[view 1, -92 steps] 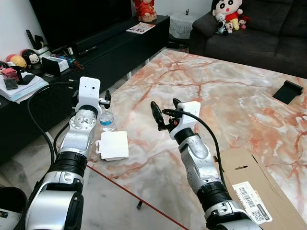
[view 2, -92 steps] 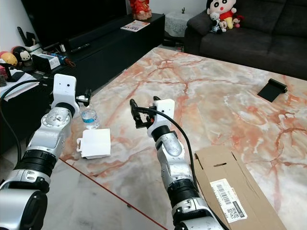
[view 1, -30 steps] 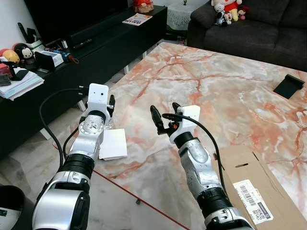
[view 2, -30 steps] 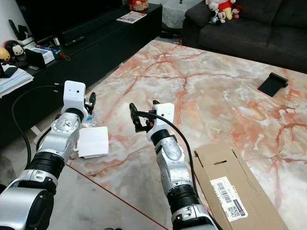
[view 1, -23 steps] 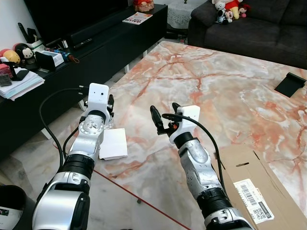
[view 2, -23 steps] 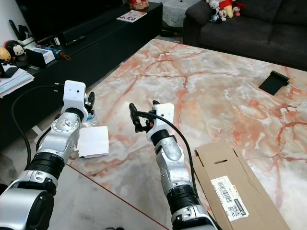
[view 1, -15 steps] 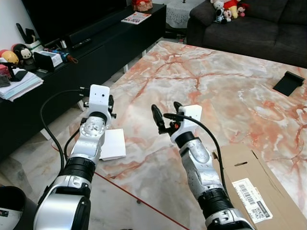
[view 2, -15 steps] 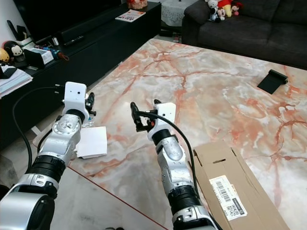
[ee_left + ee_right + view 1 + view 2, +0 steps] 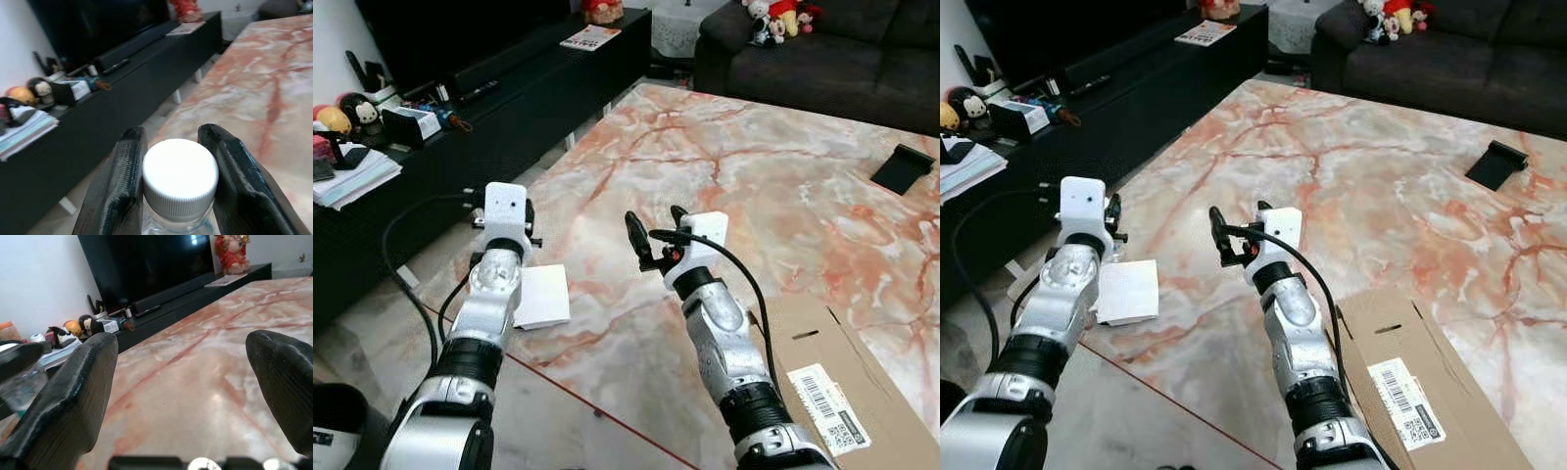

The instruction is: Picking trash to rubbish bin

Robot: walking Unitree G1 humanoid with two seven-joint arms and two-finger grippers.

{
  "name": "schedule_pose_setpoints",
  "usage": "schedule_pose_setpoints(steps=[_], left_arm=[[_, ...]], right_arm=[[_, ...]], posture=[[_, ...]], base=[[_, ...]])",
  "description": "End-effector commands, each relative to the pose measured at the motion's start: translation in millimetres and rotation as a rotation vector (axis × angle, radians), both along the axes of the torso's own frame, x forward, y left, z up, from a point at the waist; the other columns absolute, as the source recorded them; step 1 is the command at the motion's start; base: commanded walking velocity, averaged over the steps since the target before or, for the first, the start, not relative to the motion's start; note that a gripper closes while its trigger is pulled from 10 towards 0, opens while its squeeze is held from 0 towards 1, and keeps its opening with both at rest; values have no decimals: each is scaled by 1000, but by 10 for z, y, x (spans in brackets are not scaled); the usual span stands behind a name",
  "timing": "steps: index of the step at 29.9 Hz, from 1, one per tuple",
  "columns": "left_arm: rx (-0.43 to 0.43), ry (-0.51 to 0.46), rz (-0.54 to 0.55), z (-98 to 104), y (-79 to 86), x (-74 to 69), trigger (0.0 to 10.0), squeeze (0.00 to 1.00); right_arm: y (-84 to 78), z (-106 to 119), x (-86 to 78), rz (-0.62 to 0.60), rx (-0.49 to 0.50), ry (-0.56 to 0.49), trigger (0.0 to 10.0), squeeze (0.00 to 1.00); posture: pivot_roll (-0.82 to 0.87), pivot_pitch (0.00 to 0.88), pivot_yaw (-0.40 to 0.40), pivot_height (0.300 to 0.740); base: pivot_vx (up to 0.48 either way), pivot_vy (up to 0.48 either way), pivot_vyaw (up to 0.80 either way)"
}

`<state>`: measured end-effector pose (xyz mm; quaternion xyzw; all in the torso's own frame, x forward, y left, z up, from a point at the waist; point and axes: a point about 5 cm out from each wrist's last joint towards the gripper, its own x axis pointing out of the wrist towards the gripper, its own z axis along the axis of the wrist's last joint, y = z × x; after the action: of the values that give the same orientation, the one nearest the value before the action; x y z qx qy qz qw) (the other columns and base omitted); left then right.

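A small clear water bottle with a white cap (image 9: pixel 180 169) is held at the left edge of the marble table (image 9: pixel 754 186). My left gripper (image 9: pixel 172 134) is shut on its neck, one black finger (image 9: pixel 128 161) pressed to each side of the cap. From the head views the left gripper (image 9: pixel 525 217) and its wrist hide the bottle. A white paper bag (image 9: pixel 543 296) lies flat on the table just behind that arm. My right gripper (image 9: pixel 654 233) hovers open above the table's middle, holding nothing.
A flattened cardboard box (image 9: pixel 822 377) with a barcode label lies at the near right. A black object (image 9: pixel 901 168) rests far right on the table. A dark TV cabinet (image 9: pixel 489 108) with clutter runs along the left, a sofa (image 9: pixel 822 59) behind. A dark round container (image 9: pixel 331 423) sits on the floor, lower left.
My left gripper has come up to the bottle and shut around its cap, and the wrist now hides the bottle. The left arm has since shifted slightly left. The right arm holds still.
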<state>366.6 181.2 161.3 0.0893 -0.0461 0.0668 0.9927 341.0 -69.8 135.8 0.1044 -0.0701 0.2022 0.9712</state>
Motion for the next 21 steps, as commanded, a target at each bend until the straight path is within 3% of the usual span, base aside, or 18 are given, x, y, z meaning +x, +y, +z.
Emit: schedule_pose_setpoints(steps=[1,9,21], left_arm=[[8,-47,35,47,118,-63,10000,0],[-11,-109,30,50,112,-151,10000,0],[-3,-153,9,160,13,-108,10000,0]], right_arm=[[-14,89,33,-9,11,-32,10000,0],[-20,161,96,-9,14,-53,10000,0],[51,203,145,6,21,-69,10000,0]], posture=[[12,0,75,740],[16,0,65,740],[26,0,83,740]], base=[[0,0,0],[0,0,0],[0,0,0]])
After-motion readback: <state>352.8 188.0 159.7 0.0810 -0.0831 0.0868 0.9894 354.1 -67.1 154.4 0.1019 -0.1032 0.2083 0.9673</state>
